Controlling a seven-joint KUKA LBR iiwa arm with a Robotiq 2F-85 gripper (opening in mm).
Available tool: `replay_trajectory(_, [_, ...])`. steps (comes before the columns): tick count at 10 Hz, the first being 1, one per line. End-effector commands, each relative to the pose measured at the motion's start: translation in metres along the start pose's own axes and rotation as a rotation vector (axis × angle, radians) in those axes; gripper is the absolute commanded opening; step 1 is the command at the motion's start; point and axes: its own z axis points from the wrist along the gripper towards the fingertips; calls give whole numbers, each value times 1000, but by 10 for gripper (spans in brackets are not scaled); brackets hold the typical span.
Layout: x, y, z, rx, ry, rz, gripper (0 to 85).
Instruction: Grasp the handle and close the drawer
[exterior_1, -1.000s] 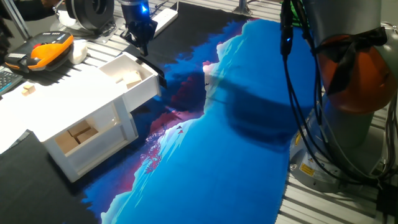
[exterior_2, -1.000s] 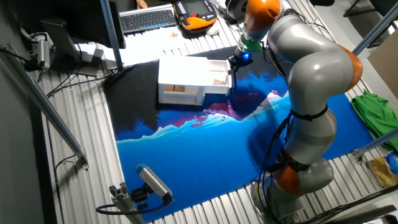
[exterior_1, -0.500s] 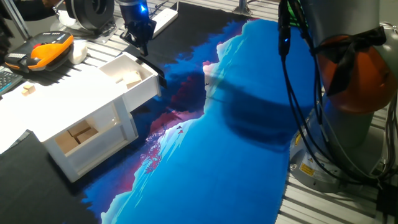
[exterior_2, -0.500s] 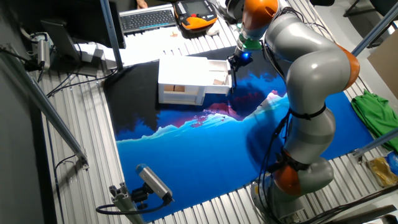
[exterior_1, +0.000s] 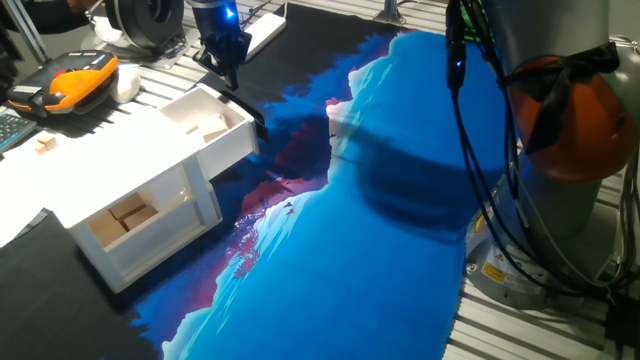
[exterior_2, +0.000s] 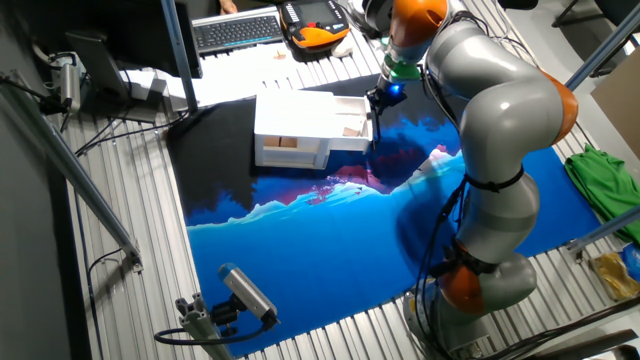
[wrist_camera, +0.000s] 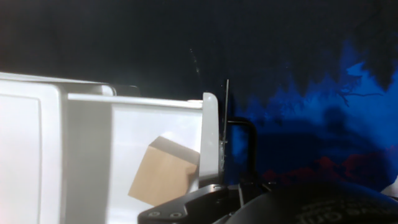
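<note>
Hand view: handle (wrist_camera: 244, 146) beside drawer (wrist_camera: 155, 149).

Arm reaches far across table, wrist angled down, gripper (exterior_1: 232, 72) low; fingers closed.

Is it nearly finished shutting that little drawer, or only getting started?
Early on. Done: the gripper has reached the handle. In hand: lining up for the grasp; no grip is visible. Left: everything else, since the drawer sticks out of the cabinet.
</note>
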Motion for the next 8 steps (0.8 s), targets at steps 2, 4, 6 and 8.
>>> replay_trajectory(2, [0, 0, 0, -13, -10, -44, 0])
replay_trajectory(4, [0, 0, 0, -22, 0, -67, 0])
replay_trajectory(6, [0, 0, 0, -13, 9, -67, 0])
replay_trajectory(8, [0, 0, 0, -10, 11, -68, 0])
